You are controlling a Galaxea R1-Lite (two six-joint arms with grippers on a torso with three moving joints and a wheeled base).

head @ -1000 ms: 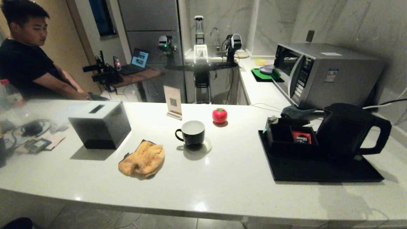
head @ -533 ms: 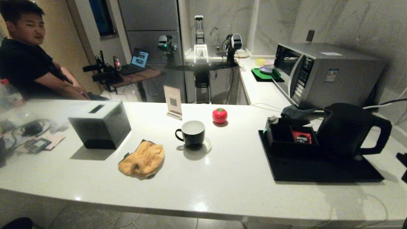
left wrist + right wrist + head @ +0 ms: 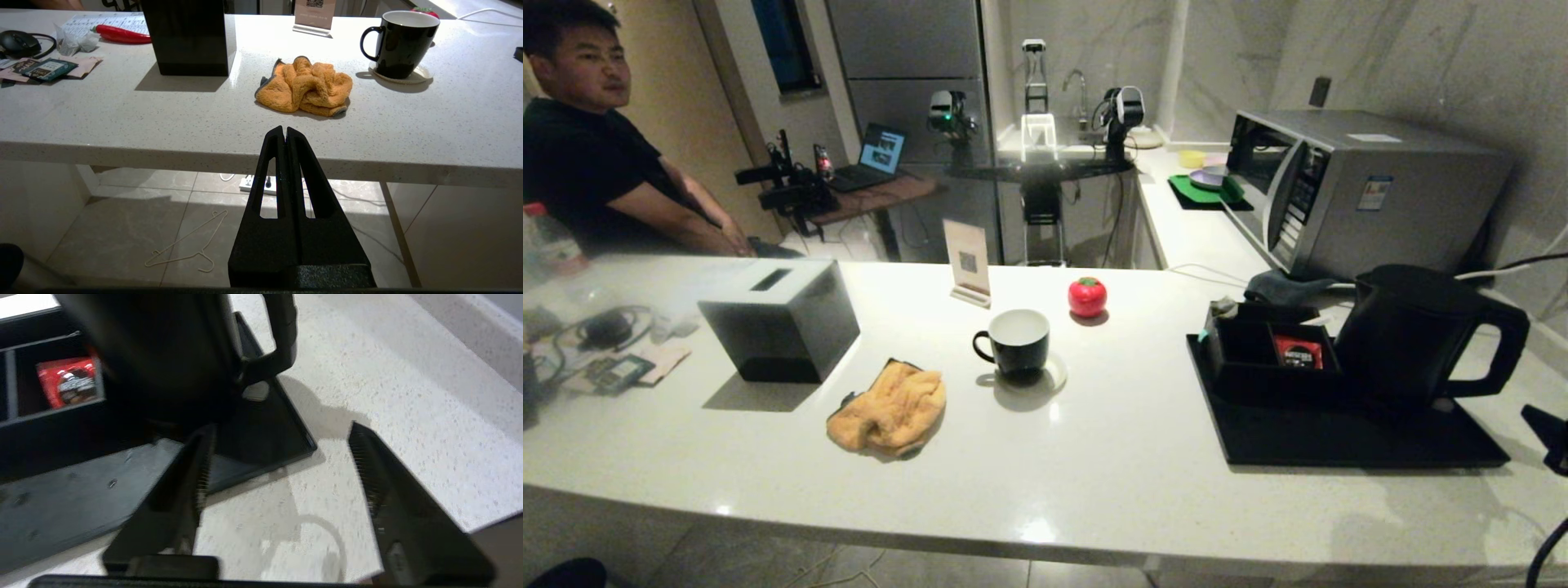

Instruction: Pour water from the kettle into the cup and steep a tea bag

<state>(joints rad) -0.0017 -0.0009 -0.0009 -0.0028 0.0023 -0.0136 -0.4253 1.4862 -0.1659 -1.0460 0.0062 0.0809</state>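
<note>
The black kettle (image 3: 1413, 335) stands on a black tray (image 3: 1339, 445) at the counter's right, its loop handle (image 3: 282, 330) turned to the right. The black cup (image 3: 1015, 341) with a white inside sits on a round coaster mid-counter, and shows in the left wrist view too (image 3: 402, 43). My right gripper (image 3: 280, 428) hangs open and empty over the counter just off the tray's near right corner, short of the handle; only its tip shows at the head view's right edge (image 3: 1550, 433). My left gripper (image 3: 284, 130) is shut, parked higher than the counter top, just off its front edge. I cannot make out a tea bag.
A low black compartment box (image 3: 1258, 359) holding a red sachet (image 3: 1297, 351) stands on the tray beside the kettle. Also on the counter: orange cloth (image 3: 888, 408), black tissue box (image 3: 780, 322), red tomato-shaped object (image 3: 1087, 296), sign card (image 3: 968, 261), microwave (image 3: 1356, 192). A person (image 3: 588, 163) sits far left.
My right gripper has come into the head view at the right edge near the kettle's handle and has opened. The person has turned their head. Nothing on the counter has moved.
</note>
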